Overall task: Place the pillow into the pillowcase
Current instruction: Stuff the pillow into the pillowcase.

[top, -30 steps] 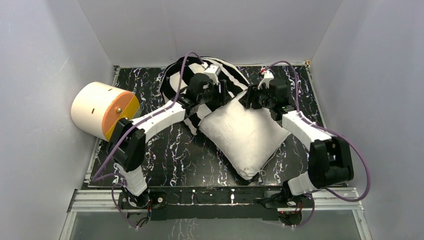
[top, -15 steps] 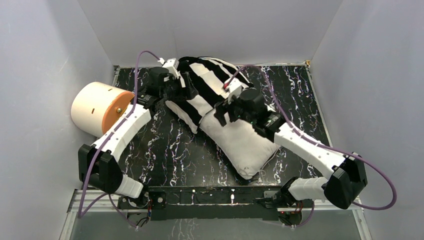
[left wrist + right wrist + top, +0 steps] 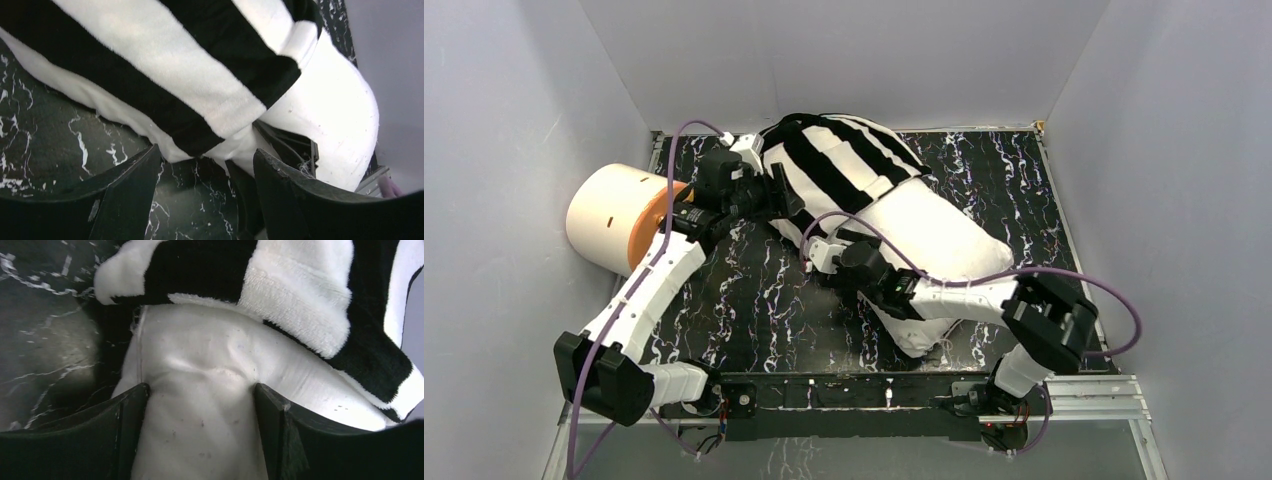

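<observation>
Top external: pillowcase [image 3: 834, 165] now covers about half the pillow [image 3: 939, 245], about as much as before. Left gripper [image 3: 205, 155] and right gripper [image 3: 200, 390] both gape open, the right one around the pillow.

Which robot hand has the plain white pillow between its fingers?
The right gripper: its open fingers straddle the white pillow. The left gripper faces the striped pillowcase edge instead.

Plain grey-white walls [image 3: 874, 60] enclose a black, white-veined marbled tabletop [image 3: 764, 300], seemingly evenly lit.
</observation>
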